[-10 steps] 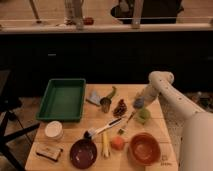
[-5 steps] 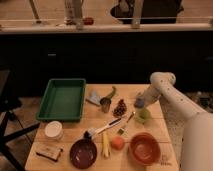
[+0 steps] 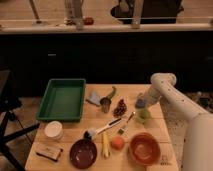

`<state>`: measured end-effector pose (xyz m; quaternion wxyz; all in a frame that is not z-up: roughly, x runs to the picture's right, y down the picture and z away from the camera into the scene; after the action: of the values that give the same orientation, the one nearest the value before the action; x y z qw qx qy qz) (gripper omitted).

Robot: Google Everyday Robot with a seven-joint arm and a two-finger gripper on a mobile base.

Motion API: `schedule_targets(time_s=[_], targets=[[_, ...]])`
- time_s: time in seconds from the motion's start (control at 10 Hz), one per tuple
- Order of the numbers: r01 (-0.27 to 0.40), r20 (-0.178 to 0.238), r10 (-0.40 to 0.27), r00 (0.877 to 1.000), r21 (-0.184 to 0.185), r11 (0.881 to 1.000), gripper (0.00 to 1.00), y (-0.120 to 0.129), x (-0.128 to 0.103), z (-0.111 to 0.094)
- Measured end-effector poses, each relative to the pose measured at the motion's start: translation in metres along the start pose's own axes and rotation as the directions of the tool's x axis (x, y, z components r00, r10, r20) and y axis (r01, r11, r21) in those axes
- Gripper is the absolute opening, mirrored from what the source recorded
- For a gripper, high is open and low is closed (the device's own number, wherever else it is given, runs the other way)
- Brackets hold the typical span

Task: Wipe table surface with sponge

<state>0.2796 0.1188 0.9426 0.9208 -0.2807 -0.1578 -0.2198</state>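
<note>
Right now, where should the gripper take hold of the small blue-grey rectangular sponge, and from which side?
Probably from above, across the two long sides of the small blue-grey rectangular sponge: it lies low near the right edge of the pale wooden table surface, with the light green cup close in front. The gripper is already at the sponge, partly covering it.

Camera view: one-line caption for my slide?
White arm's pincer at the small blue-grey sponge, right side of the cluttered pale-tan plank table surface.

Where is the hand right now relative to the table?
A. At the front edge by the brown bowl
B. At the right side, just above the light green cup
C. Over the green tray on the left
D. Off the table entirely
B: the hand sits at the right side of the table surface, just behind the light green cup, far from the green tray.
</note>
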Motion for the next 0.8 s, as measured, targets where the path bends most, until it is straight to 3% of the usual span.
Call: schedule_targets(time_s=[0.2, 0.3, 0.4, 0.6, 0.8], targets=[[0.008, -0.019, -0.008, 1.0, -0.008, 1.0, 0.27, -0.003, -0.001, -0.002], [0.012, -0.035, -0.012, 0.999, -0.012, 1.0, 0.28, -0.004, -0.002, -0.003], [0.014, -0.05, -0.014, 0.999, -0.008, 1.0, 0.25, -0.006, -0.002, -0.006], [0.018, -0.073, -0.018, 0.997, -0.002, 1.0, 0.06, -0.015, -0.002, -0.009], [0.018, -0.077, -0.018, 0.997, 0.0, 1.0, 0.0, -0.023, -0.003, -0.01]])
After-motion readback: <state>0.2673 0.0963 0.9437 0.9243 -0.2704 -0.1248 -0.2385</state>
